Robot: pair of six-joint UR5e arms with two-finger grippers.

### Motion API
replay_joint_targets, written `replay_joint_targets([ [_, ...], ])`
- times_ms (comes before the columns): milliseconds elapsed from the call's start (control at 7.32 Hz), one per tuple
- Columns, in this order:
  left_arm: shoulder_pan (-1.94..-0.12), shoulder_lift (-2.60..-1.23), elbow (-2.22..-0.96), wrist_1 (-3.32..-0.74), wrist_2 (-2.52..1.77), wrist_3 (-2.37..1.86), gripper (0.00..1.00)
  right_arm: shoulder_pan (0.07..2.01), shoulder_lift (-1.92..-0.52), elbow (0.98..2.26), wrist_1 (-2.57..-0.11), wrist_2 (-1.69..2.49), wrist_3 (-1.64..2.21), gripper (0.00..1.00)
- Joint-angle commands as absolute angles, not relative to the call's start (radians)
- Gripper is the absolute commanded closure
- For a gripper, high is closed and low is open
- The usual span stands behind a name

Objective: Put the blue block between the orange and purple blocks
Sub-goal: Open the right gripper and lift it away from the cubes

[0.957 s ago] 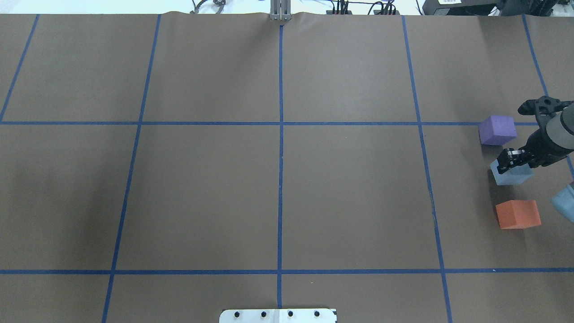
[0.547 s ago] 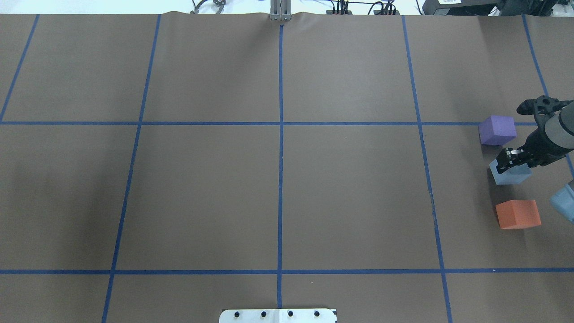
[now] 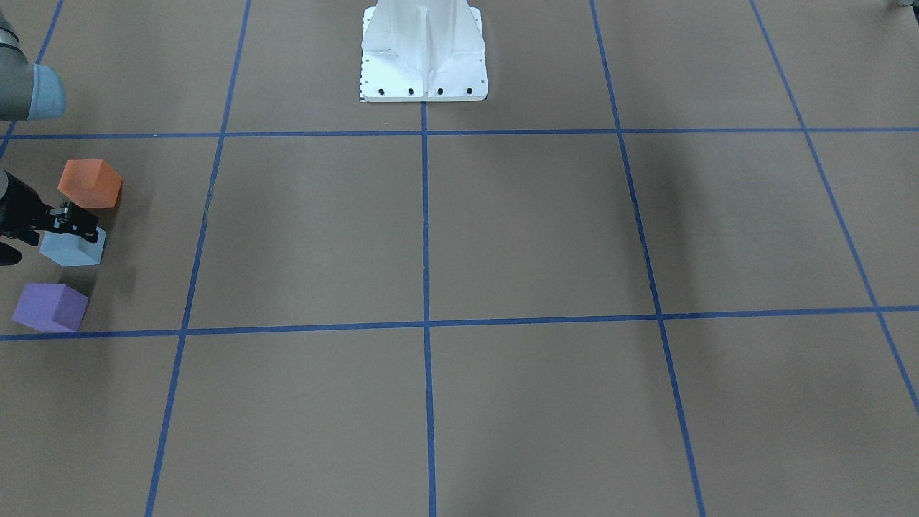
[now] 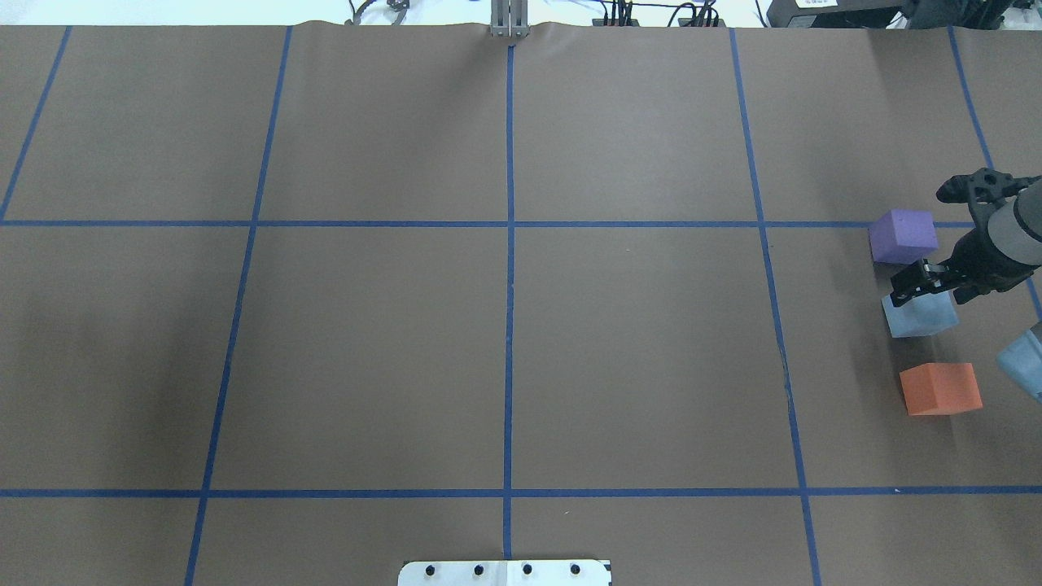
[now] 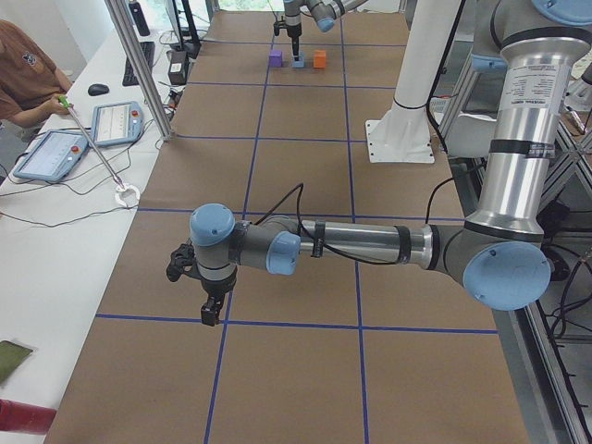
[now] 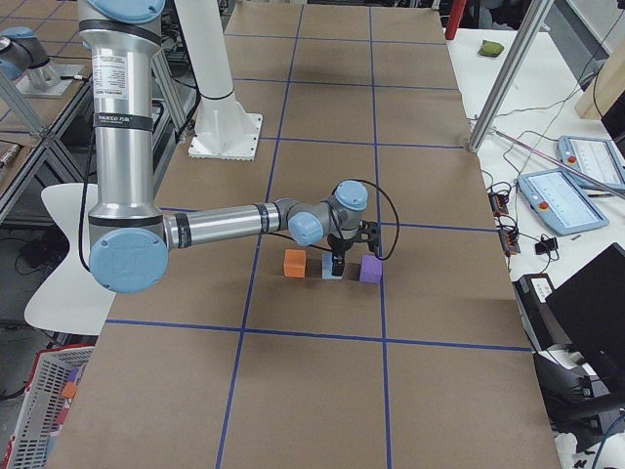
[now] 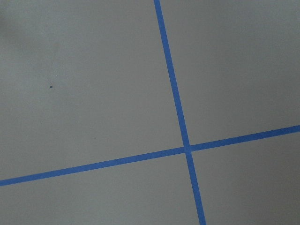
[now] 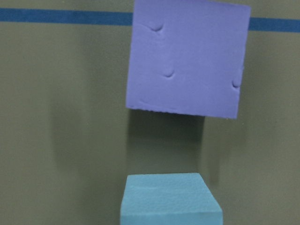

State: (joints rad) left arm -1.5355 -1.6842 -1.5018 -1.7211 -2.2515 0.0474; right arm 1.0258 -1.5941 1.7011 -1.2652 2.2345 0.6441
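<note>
Right tool [image 4: 906, 290] open above the blue block [image 4: 924, 317], purple block [image 4: 902, 236] at its 12 o'clock, orange block [image 4: 940, 389] at 6; left tool's [image 5: 214, 310] state unclear.

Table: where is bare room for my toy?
The middle squares, from the white base plate to the far edge, are bare. Crowded at the robot's right end: purple foam block, blue foam block under the right gripper, orange foam block.
</note>
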Motion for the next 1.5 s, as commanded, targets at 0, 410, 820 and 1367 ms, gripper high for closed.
replay_joint_targets([
  [0, -1.536, -1.683, -1.505, -1.721, -2.25, 0.051, 0.0, 1.177, -1.611, 1.808, -1.278, 2.253, 0.6, 0.0],
  [410, -1.536, -1.678, -1.505, -1.721, -2.252, 0.054, 0.0, 1.508, -1.615, 1.807, -1.583, 2.335, -0.034, 0.0],
  [820, -1.54, -1.667, -1.508, -1.721, -2.263, 0.055, 0.0, 1.618, -1.688, 1.789, -1.668, 2.35, -0.198, 0.0],
  [1367, -1.546, -1.615, -1.557, -1.678, -2.26, 0.169, 0.0, 1.617, -1.686, 1.733, -1.657, 2.315, -0.19, 0.0],
])
